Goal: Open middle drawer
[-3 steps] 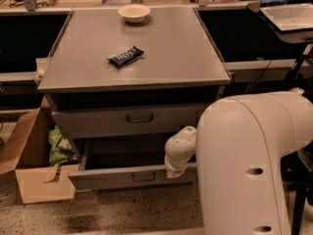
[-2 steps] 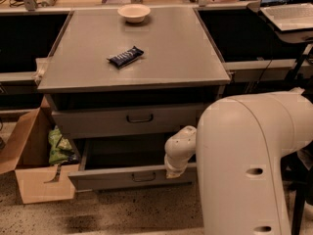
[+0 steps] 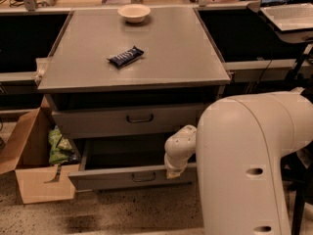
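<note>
The grey cabinet (image 3: 137,62) has an upper drawer (image 3: 98,124) whose front is close to the cabinet face. Below it the middle drawer (image 3: 107,180) stands pulled out towards me. Its plain dark inside (image 3: 122,155) shows, and its small loop handle (image 3: 143,177) is at the centre of the front. My gripper (image 3: 172,172) hangs from the white arm (image 3: 244,165). It sits at the top edge of the middle drawer's front, just right of the handle. Any drawer lower down is hidden.
A dark snack bar (image 3: 125,57) and a pale bowl (image 3: 134,12) lie on the cabinet top. An open cardboard box (image 3: 34,180) with a green bag (image 3: 59,148) stands on the floor at the left. Desks flank the cabinet, and a laptop (image 3: 288,9) is at the back right.
</note>
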Controlling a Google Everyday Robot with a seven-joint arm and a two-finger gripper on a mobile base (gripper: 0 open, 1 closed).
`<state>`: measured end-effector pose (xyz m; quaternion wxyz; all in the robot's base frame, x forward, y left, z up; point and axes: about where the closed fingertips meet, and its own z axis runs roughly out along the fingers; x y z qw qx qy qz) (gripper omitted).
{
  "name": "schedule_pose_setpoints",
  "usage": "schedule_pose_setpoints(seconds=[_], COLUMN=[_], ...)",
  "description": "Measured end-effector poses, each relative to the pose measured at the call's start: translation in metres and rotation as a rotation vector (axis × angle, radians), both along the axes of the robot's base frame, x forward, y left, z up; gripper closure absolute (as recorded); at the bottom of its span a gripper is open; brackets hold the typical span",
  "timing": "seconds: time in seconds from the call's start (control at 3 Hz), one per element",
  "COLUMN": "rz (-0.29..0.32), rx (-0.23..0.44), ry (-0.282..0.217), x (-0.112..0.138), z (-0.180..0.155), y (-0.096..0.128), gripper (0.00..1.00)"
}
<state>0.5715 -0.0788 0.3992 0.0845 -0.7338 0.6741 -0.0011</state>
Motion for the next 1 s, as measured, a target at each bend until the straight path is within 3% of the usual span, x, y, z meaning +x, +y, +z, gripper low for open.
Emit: schedule_pose_setpoints(seconds=[0.33, 1.0], rz=[0.000, 0.000], rx=[0.000, -0.001], ry=[0.000, 0.001], x=[0.0000, -0.0004], z=[0.0000, -0.0004], y=[0.0000, 0.0000], gripper=[0.06, 0.00])
